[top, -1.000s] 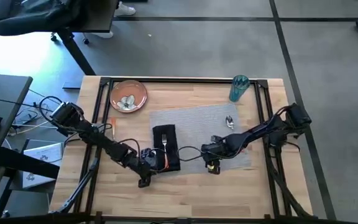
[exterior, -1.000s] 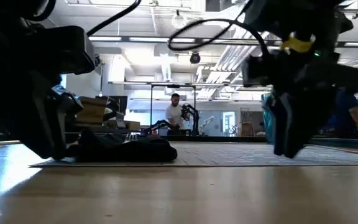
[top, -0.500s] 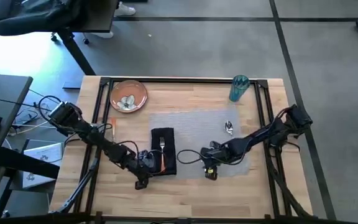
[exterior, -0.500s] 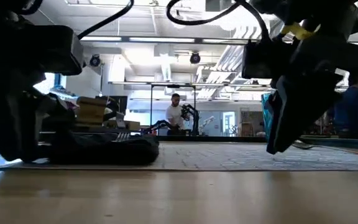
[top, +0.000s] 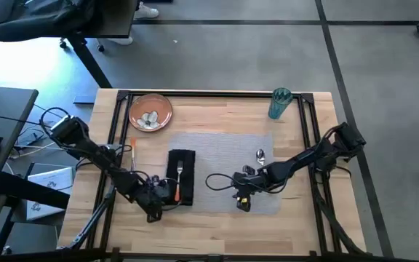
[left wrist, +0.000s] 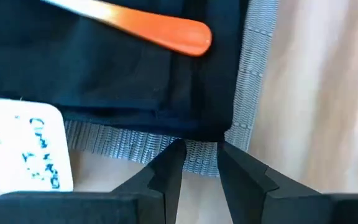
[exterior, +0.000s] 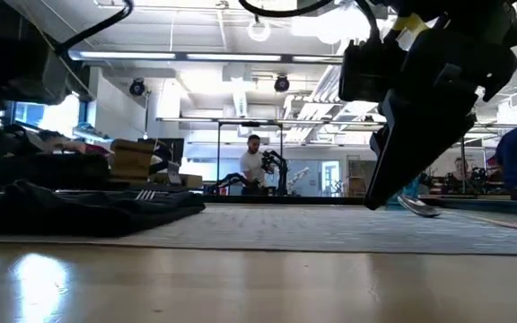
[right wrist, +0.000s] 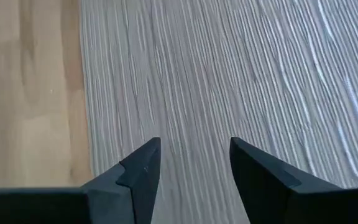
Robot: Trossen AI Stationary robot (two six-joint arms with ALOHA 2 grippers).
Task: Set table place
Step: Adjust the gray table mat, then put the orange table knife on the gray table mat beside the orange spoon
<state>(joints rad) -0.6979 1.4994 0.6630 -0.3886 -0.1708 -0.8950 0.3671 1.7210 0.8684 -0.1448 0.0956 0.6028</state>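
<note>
Two pincers of mine sit low over the grey woven mat (top: 228, 171), which has slid toward the left edge of the wooden plank surface (top: 297, 225) in the past second, carrying the black cloth napkin (top: 181, 177), its orange-handled fork (top: 178, 177) and the metal spoon (top: 260, 156) along. My left pincer (left wrist: 196, 163), narrowed, is still parted over the mat's near left corner. My right pincer (right wrist: 191, 165) hovers partly open over the ribbed weave by the near edge. That suggests I am squaring the mat. The round orange-brown plate (top: 150, 112) waits at the far left corner, the translucent teal cup (top: 279, 103) at the far right.
</note>
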